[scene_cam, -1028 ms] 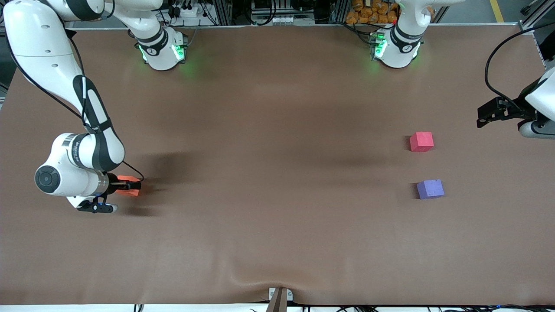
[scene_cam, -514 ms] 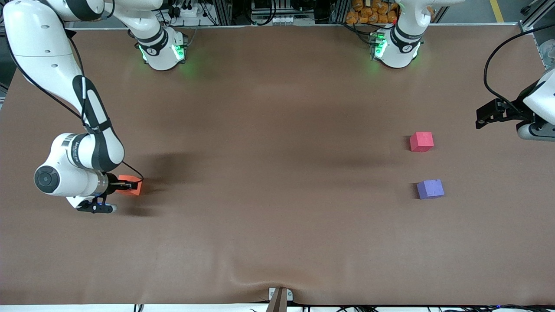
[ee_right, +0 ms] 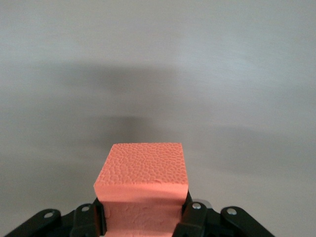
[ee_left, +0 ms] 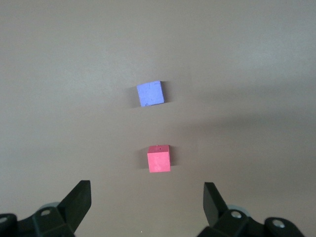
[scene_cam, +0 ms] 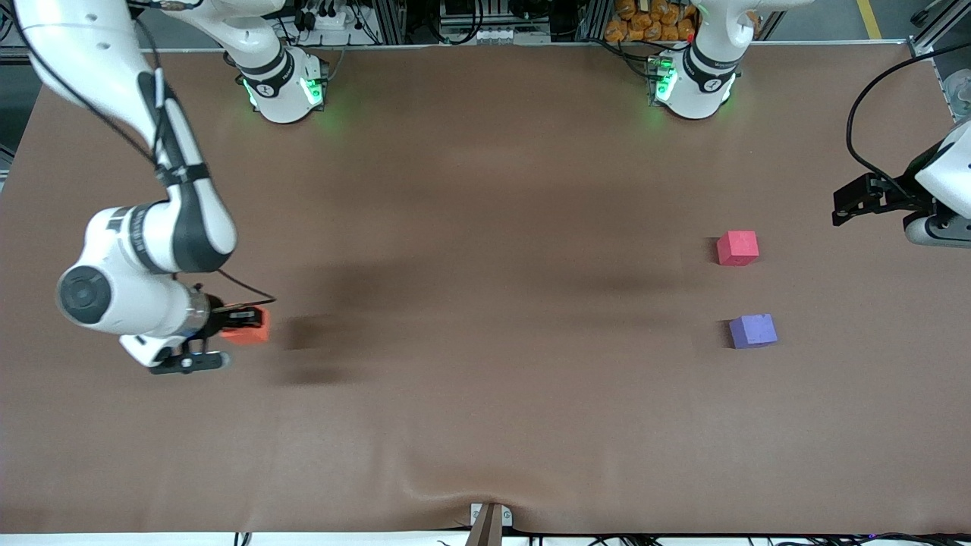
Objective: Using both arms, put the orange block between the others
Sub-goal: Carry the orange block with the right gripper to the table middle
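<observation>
Orange block [scene_cam: 254, 327] sat clamped in the right gripper's [scene_cam: 244, 324] fingers; the pinkish-red cube [scene_cam: 737, 248] and purple-blue cube [scene_cam: 752, 331] lay toward three o'clock, under the left gripper's [ee_left: 147, 205] spread fingers.

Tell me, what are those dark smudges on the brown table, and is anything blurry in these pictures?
Front view: the smudges are soft shadows of the arms on the table; a small one lies apart from the orange block in the right pincer, suggesting it is lifted. Right wrist view: the block's pebbled foam is sharp. Left wrist view: both cubes crisp, the open left pincer dark.
</observation>
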Motion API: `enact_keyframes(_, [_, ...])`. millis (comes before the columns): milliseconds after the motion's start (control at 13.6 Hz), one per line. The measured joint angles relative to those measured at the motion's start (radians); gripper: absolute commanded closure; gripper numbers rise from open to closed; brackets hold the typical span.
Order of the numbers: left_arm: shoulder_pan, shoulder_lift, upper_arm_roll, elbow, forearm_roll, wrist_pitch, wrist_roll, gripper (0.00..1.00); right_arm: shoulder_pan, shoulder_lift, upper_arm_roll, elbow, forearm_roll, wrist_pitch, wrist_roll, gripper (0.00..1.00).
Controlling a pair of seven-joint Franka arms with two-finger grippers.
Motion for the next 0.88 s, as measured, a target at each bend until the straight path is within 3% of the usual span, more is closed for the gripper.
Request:
enact_keyframes(220, [0.000,0.000,0.000,0.000,0.000,0.000,0.000,0.00,0.122,0.030,0.018,0.034,0.049,0.009,0.100,1.00])
enact_keyframes(514, [0.000,0.003,0.000,-0.001,-0.006,0.000,0.000,0.00,0.262,0.129,0.021,0.115,0.050,0.047,0.329,1.00])
enact_keyframes(881, [0.000,0.015,0.000,-0.001,-0.023,0.000,0.000,0.00,0.414,0.261,0.023,0.176,0.050,0.265,0.591,1.00])
